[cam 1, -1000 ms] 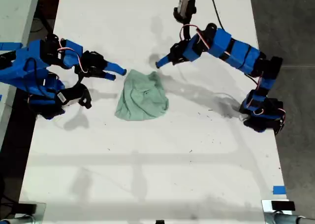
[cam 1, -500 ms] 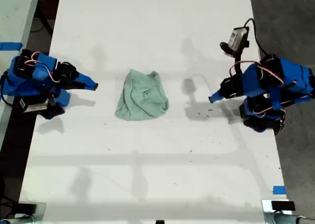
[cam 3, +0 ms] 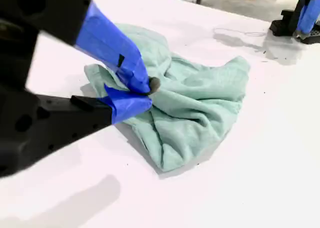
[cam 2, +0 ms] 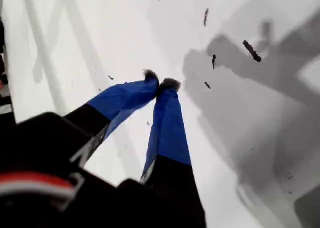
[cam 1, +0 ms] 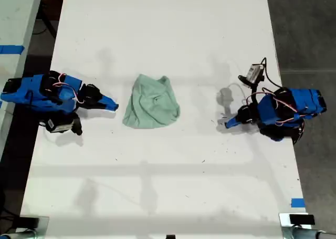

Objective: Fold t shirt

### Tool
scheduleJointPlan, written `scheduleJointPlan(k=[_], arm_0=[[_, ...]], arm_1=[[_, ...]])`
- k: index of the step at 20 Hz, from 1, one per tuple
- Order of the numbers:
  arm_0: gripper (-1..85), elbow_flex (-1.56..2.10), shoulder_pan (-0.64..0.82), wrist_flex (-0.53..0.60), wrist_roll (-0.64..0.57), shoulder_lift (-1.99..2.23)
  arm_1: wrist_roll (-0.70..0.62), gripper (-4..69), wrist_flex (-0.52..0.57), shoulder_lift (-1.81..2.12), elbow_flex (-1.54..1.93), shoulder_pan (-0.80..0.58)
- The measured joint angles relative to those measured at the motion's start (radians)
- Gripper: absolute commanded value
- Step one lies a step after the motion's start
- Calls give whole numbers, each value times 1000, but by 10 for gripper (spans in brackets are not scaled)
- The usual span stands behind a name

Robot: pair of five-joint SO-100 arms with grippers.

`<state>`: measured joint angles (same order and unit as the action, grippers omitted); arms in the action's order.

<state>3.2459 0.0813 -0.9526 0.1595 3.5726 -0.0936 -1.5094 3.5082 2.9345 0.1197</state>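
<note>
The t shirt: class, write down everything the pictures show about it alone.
The t shirt is plain pale mint-green soft cloth with no print, wrinkled and bunched into a rough lump rather than spread flat. It lies on the white table near the middle of the exterior view. Nothing grips it: my second gripper sits shut close beside it, and whether it touches the cloth cannot be told.

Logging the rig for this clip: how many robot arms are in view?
2. One arm at the exterior view's left, its claw shut just short of the t shirt. The other at the right, claw shut over bare table. None seems hidden.
</note>
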Motion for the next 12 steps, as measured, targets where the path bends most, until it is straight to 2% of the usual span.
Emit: scheduleJointPlan(k=[1, 2, 4, 6, 8, 11, 12], arm_0=[[72, 2, -5, -41, 51, 0], [112, 3, -2, -54, 87, 0], [119, 3, 18, -64, 106, 2], [128, 3, 34, -64, 106, 2], [140, 3, 43, -64, 106, 2], [156, 3, 60, -64, 106, 2], [159, 3, 75, -64, 106, 2]], arm_1=[[-14, 143, 6, -2, 20, 6], [-14, 146, 11, -2, 28, 8], [-11, 153, 75, -20, 81, 8], [60, 154, 112, -14, 104, -15], [-37, 151, 118, -12, 106, -41], [-279, 152, 123, -12, 106, -58], [-259, 156, 124, -12, 106, -52]])
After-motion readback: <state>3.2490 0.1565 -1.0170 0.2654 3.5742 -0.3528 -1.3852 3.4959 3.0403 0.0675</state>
